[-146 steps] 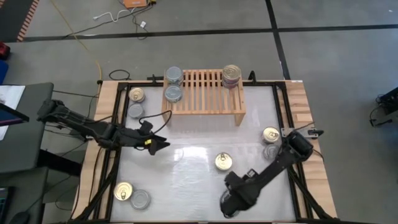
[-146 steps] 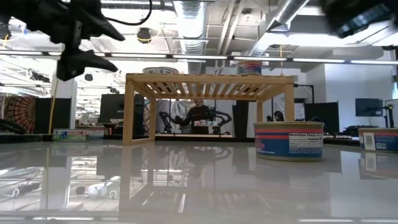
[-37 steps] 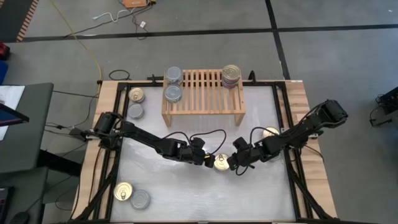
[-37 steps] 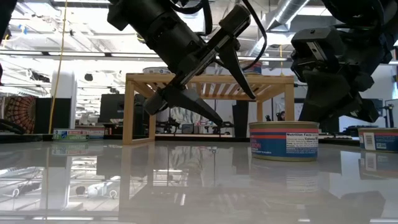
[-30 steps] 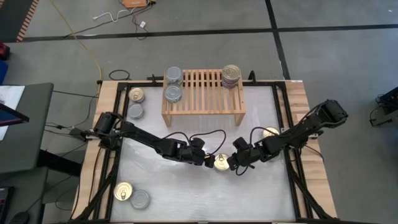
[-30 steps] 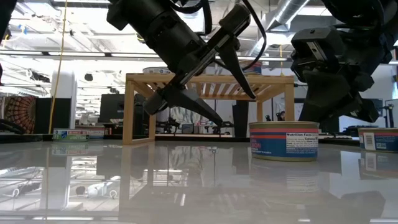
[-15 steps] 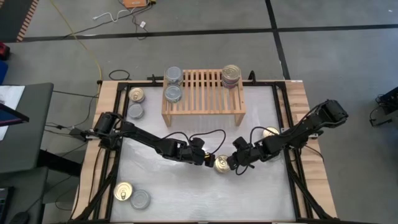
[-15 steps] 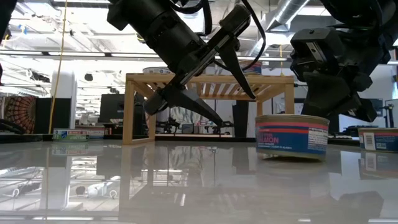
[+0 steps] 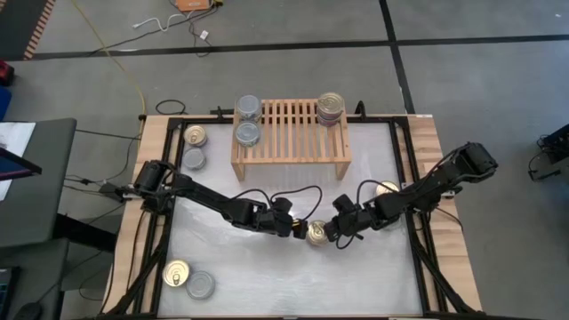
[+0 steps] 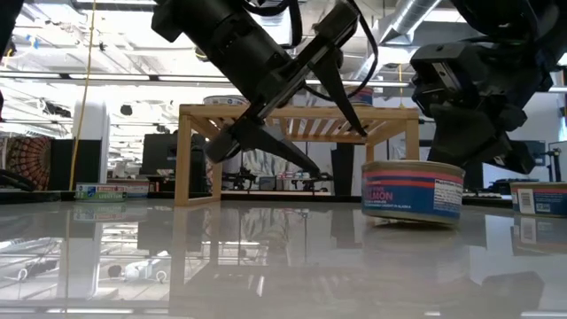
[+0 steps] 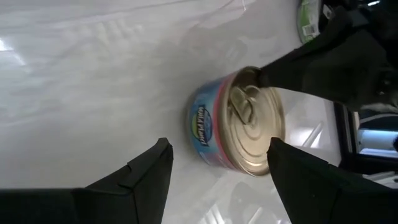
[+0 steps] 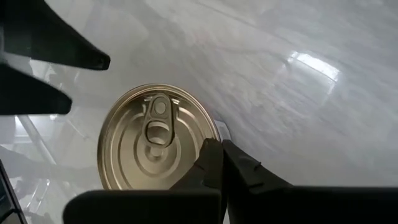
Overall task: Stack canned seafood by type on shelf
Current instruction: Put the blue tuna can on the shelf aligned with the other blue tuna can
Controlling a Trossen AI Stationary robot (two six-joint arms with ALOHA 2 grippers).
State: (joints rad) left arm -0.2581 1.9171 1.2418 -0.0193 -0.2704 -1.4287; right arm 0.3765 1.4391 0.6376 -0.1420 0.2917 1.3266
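Note:
A tin with a gold pull-tab lid sits mid-table, tipped a little, between my two grippers. My left gripper is open just to its left, and its fingers are above and to the left of the tin without touching it. My right gripper is shut at the tin's right rim. The shelf stands at the far side. It carries silver-topped tins at its left end and a stack at its right end. My right gripper presses its shut fingertips on the lid's rim, on the tin's side toward the table's right. The fingers slant down from the right. The tin is tilted, its left side raised slightly off the table.
Loose tins lie near the far left edge and at the near left corner. Another tin is partly under my right arm. The shelf's slatted middle is bare. Open table lies in front of the grippers.
The gold-lidded tin, which lay flat, has tipped. Its side toward my left gripper has come up slightly.

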